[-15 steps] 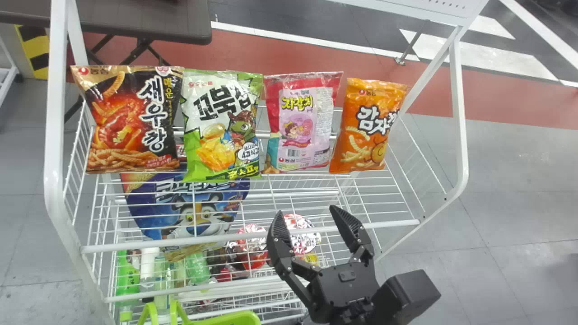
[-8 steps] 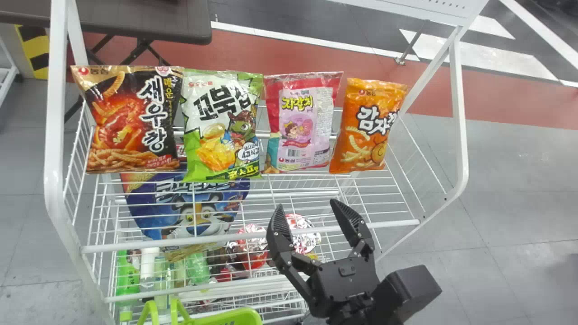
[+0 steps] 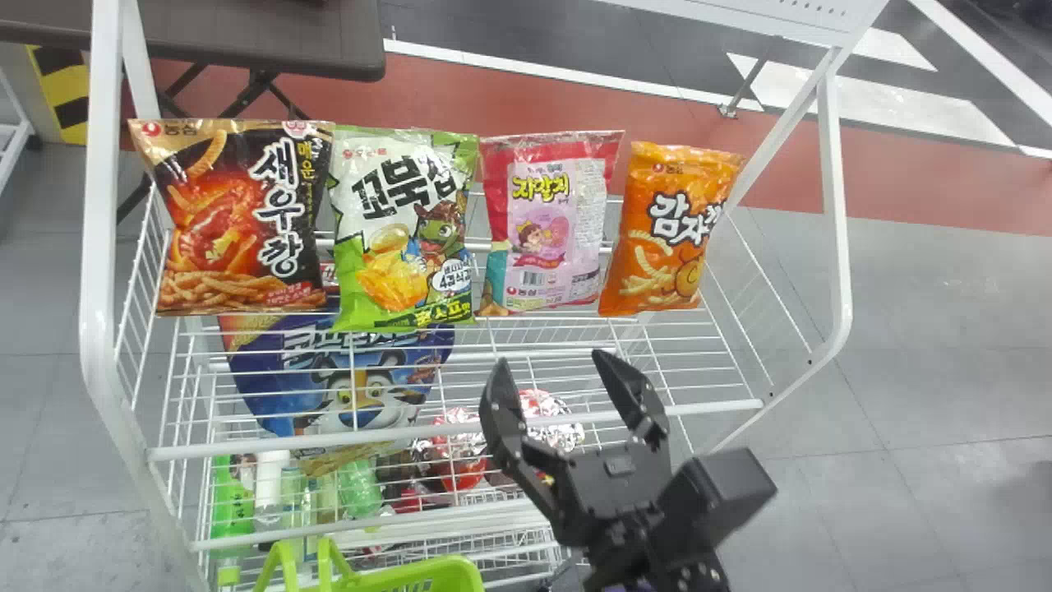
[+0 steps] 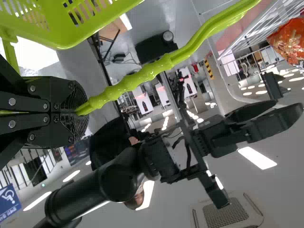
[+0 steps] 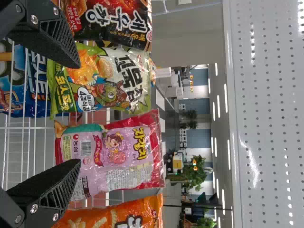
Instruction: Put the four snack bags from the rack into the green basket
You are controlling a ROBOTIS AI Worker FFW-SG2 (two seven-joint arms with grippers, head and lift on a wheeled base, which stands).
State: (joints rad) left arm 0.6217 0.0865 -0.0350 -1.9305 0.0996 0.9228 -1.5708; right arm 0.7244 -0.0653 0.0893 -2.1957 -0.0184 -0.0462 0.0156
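Observation:
On the rack's upper level stand four snack bags side by side: black-and-red point(image 3: 238, 218), green-and-white point(image 3: 404, 230), pink point(image 3: 546, 222) and orange point(image 3: 672, 230). My right gripper point(image 3: 574, 382) is open in front of and below the pink and orange bags, holding nothing. In the right wrist view, my right gripper point(image 5: 80, 114) has the green-and-white bag point(image 5: 104, 80) and the pink bag point(image 5: 111, 154) beyond its spread fingers. The green basket point(image 3: 411, 575) shows at the bottom edge. In the left wrist view, my left gripper point(image 4: 78, 112) is shut on the green basket's handle point(image 4: 137, 76).
The white wire rack point(image 3: 460, 429) has a front rail and upright side frames. Below are a blue bag point(image 3: 337, 378), bottles point(image 3: 233, 501) and red-and-silver packages point(image 3: 460, 452). A dark table point(image 3: 271, 37) stands behind at the left.
My right gripper has moved a little forward toward the bags, tilting slightly, and stays open. The green basket has shifted slightly at the bottom edge. The four bags have not moved.

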